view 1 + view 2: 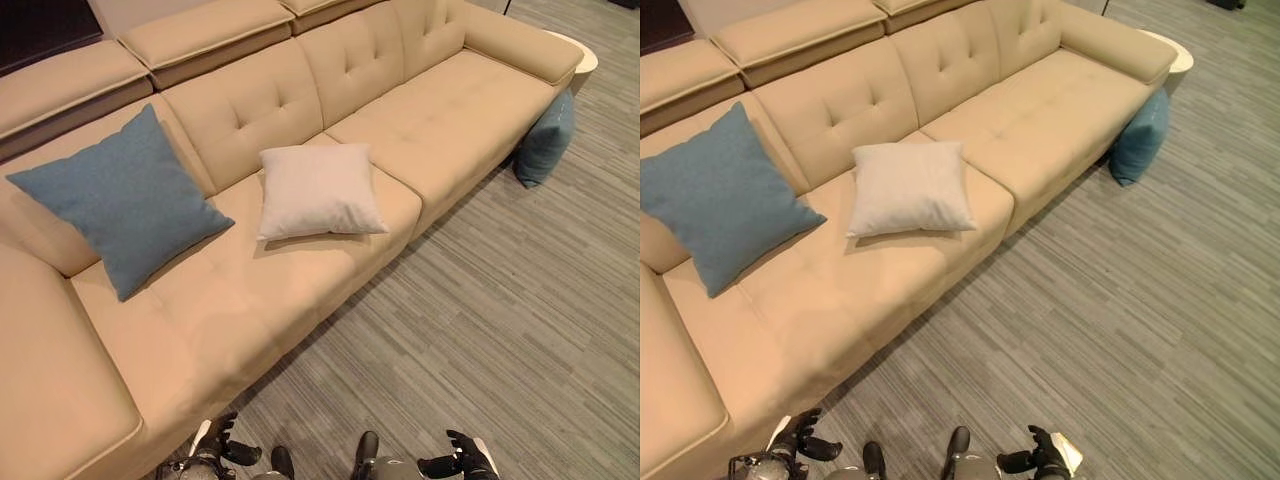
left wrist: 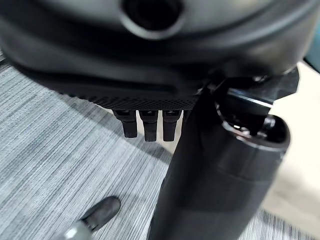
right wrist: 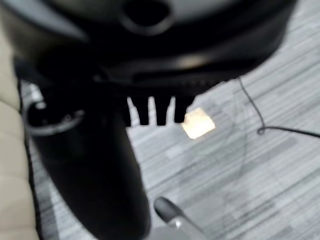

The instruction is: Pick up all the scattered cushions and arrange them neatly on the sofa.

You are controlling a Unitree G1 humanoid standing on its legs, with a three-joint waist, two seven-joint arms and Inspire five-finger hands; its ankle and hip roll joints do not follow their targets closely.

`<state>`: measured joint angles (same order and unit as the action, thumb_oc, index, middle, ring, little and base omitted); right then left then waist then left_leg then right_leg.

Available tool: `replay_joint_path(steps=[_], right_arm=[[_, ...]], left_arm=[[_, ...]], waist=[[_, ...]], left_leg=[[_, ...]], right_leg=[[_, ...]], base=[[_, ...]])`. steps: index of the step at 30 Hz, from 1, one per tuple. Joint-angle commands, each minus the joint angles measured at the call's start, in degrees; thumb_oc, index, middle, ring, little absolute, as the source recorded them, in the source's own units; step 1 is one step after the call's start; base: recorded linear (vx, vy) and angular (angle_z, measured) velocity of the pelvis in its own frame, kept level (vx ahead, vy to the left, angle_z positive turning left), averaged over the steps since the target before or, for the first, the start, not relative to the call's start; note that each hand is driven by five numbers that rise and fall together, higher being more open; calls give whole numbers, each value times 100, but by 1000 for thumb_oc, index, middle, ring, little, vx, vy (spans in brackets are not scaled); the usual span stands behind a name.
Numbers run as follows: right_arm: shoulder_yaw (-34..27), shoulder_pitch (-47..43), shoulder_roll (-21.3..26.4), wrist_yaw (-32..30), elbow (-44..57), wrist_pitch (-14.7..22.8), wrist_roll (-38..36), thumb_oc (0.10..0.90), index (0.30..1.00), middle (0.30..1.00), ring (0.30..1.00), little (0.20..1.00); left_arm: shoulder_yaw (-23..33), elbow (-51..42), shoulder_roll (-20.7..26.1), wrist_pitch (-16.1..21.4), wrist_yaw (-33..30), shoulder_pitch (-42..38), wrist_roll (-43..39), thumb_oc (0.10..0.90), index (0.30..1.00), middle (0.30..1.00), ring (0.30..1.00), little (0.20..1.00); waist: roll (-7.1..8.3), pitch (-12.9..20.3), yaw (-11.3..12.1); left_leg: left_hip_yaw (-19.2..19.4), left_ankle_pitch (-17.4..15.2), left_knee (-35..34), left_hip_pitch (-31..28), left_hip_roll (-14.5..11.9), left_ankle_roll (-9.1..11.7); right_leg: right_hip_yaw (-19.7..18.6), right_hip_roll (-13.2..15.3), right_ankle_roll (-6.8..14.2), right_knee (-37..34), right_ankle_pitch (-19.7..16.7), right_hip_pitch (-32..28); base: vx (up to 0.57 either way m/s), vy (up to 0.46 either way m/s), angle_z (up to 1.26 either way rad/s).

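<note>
Both hands empty, last cushion way off to the right

Left hand (image 1: 212, 452) & right hand (image 1: 465, 458) hang well above the floor (image 1: 500, 320), fingers relaxed, holding nothing. Blue floor cushion (image 1: 548, 140) stands upright against the sofa (image 1: 440, 110) end, far fwd-right, so right hand's nearer imo. Blue cushion (image 1: 125, 198) & white cushion (image 1: 318, 188) already on the seat.

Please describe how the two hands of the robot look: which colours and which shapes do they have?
Both the left hand and the right hand are dark, nearly black, with slim jointed fingers. A white cover shows on each hand. The fingertips are blunt and squared.
</note>
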<state>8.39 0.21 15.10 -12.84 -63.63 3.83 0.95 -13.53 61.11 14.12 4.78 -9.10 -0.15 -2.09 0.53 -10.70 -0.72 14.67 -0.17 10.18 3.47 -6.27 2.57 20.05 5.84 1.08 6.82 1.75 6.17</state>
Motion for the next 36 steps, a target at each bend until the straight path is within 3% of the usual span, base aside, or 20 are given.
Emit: replay_joint_path(steps=[1, 4, 7, 13, 16, 17, 18, 20, 23, 25, 27, 31, 34, 36], right_arm=[[-39, -142, 386, -265, 221, 143, -119, 800, 900, 900, 900, 900], [3, -154, 410, -292, 192, 152, -118, 800, 900, 900, 900, 900], [118, -183, 404, -353, 117, 125, -108, 800, 900, 900, 900, 900], [181, -166, 281, -310, 220, 132, -62, 800, 900, 900, 900, 900], [222, -212, 247, -270, 313, 118, -3, 800, 900, 900, 900, 900], [221, -232, 244, -258, 327, 118, 9, 800, 900, 900, 900, 900], [248, -297, 261, -222, 405, 103, 37, 800, 900, 900, 900, 900], [224, -324, 266, -219, 436, 117, 33, 800, 900, 900, 900, 900], [218, -373, 321, -224, 438, 110, 98, 800, 900, 900, 900, 900], [244, -405, 359, -248, 436, 88, 137, 800, 900, 900, 900, 900], [263, -348, 364, -218, 380, 103, 129, 800, 900, 900, 900, 900], [242, -278, 406, -197, 320, 150, 40, 800, 900, 900, 900, 900], [216, -234, 439, -223, 296, 173, -29, 800, 900, 900, 900, 900], [186, -208, 436, -218, 246, 146, -80, 800, 900, 900, 900, 900]], left_arm=[[-10, -89, -32, 211, -8, -131, 11, 800, 900, 900, 900, 900], [-43, -125, -37, 204, -27, -135, -12, 800, 900, 900, 900, 900], [-37, -84, 7, 173, -52, -130, 10, 800, 900, 900, 900, 900], [59, -121, 60, 123, -54, -21, 24, 800, 900, 900, 900, 900], [84, -247, 155, 132, -66, -39, -4, 800, 900, 900, 900, 900], [101, -283, 174, 129, -65, -30, -4, 800, 900, 900, 900, 900], [109, -352, 237, 126, -90, -32, 4, 800, 900, 900, 900, 900], [112, -359, 265, 149, -103, -46, -21, 800, 900, 900, 900, 900], [110, -310, 210, 183, -119, -84, -19, 800, 900, 900, 900, 900], [105, -148, 156, 212, -150, -151, -37, 800, 900, 900, 900, 900], [145, 36, 99, 224, -171, -157, -48, 800, 900, 900, 900, 900], [123, 101, 1, 195, -142, -154, -112, 800, 900, 900, 900, 900], [79, 57, -33, 179, -117, -191, -178, 800, 900, 900, 900, 900], [65, 41, -38, 167, -107, -205, -215, 800, 900, 900, 900, 900]], waist=[[236, 105, 48], [328, 92, 147], [347, 44, 376], [459, 220, 512], [486, 229, 612], [462, 220, 608], [401, 135, 534], [304, 90, 465], [167, 78, 353], [186, 70, 236], [287, 155, 209], [335, 204, 209], [385, 82, 194], [400, 71, 162]], left_leg=[[-477, -364, 1011, 362, 311, 55], [-759, -496, 860, 781, 505, -18], [-933, 81, 127, 1222, 537, 50], [-875, -35, -209, 784, 585, -84], [-791, -186, -238, 593, 623, -247], [-784, -229, -271, 500, 635, -299], [-812, -279, -282, 348, 665, -417], [-881, -323, -337, 210, 698, -480], [-1078, -383, -566, -88, 743, -486], [-1274, -433, -638, -210, 833, -449], [-1463, -573, -543, -285, 878, -368], [-1503, -677, -132, -131, 723, -154], [-1250, -540, 753, 315, 540, -33], [-953, -482, 967, 471, 364, -58]], right_leg=[[-300, -54, 302, -527, -3, -416], [-384, -77, 314, -601, 58, -515], [-597, -328, 316, -707, 208, -750], [-764, -366, 359, -426, 469, -925], [-720, -213, 547, 268, 453, -706], [-724, -166, 623, 583, 413, -574], [-786, -61, 798, 1340, 154, -219], [-869, -30, 838, 1715, 44, 56], [-1028, 39, 663, 1147, 117, 320], [-1454, 16, 701, 383, -203, 570], [-1497, 12, 677, -47, -257, 309], [-1299, -49, 517, -210, -121, 14], [-1054, -27, 350, -275, -23, -200], [-890, -53, 283, -377, 55, -356]], base=[[100, -58, -2], [160, -44, -19], [282, 13, -24], [216, 89, -45], [123, 105, -17], [143, 178, -26], [129, 170, -28], [137, 118, 1], [183, -13, 15], [204, -149, 22], [262, -305, 80], [107, -242, 68], [34, -156, 66], [46, -116, 53]])
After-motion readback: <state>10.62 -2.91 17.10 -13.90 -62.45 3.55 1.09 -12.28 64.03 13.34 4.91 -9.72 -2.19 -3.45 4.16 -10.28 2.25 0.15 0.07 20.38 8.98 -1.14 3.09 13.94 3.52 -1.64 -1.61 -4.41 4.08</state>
